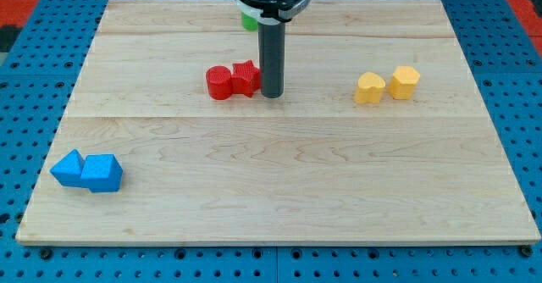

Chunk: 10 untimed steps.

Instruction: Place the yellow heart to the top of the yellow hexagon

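Not started: yellow heart block [369, 88] beside yellow hexagon block [405, 81], probably; my tip [272, 93] by red blocks [233, 80]; no claw.

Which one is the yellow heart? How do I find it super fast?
Look at the wooden board and go to its right side, near the top, where two yellow blocks sit side by side. The yellow heart is the left one. It has a notch on top and a pointed bottom, while the yellow hexagon beside it has flat sides.
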Motion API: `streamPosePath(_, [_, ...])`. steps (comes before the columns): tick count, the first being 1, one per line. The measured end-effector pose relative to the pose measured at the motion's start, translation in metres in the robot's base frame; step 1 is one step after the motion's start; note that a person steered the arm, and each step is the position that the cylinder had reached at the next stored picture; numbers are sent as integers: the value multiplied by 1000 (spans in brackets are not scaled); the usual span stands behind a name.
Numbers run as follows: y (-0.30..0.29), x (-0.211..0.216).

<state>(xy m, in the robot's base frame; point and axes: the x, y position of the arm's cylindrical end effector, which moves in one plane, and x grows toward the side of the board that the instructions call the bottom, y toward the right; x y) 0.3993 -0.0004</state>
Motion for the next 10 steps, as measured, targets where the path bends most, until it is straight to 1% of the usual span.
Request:
streamPosePath(1, [17, -5])
streamPosePath(2, [24, -24])
streamPosePath(3, [38, 1])
streamPosePath(4, [65, 44])
streamPosePath(5, [101, 46])
streamPosePath(6, [128, 29])
streamPosePath(7, [81, 20])
streamPosePath(8, [126, 19])
streamPosePath(9, [127, 23])
streamPosePath(10, [132, -5])
